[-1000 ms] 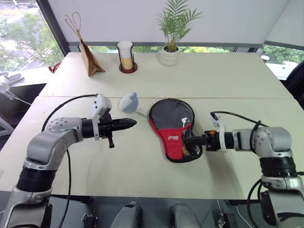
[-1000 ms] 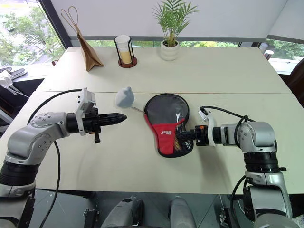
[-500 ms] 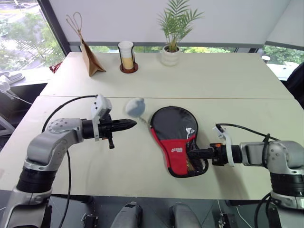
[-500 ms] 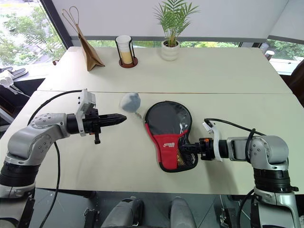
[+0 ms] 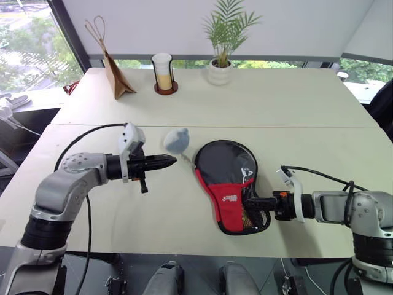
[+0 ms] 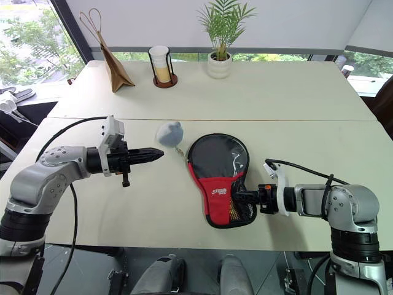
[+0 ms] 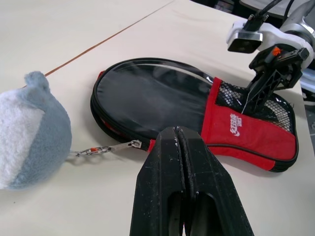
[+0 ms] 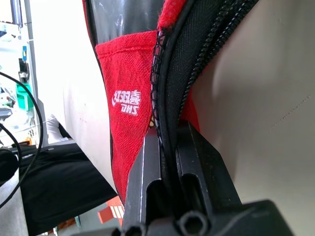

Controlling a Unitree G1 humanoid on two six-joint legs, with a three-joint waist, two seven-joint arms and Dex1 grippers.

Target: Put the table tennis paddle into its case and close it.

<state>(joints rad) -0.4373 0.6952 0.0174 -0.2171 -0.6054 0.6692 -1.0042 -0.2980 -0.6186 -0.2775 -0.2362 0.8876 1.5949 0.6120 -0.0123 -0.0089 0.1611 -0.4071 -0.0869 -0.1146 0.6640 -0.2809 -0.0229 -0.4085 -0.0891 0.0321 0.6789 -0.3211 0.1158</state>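
The case [image 5: 227, 175] lies flat on the table, its round black end toward the far side and its red panel and mesh pocket [image 5: 255, 215] toward the front edge. My right gripper [image 5: 249, 201] is shut on the black zip rim [image 8: 197, 49] at the case's narrow end. The table tennis paddle is hidden; a light brown patch shows through the mesh. A short chain [image 7: 106, 148] joins the case to the grey-blue plush charm [image 5: 177, 140]. My left gripper [image 5: 171, 161] hovers shut and empty just left of the case, below the charm.
At the back of the table stand a brown paper bag [image 5: 115, 77], a cup in a black holder [image 5: 163, 72] and a potted plant [image 5: 222, 55]. The case's narrow end lies close to the table's front edge [image 5: 184, 253].
My right gripper has drawn back toward the front edge, dragging the case's narrow end with it. The plush charm has slid right after the case. The left arm has kept still.
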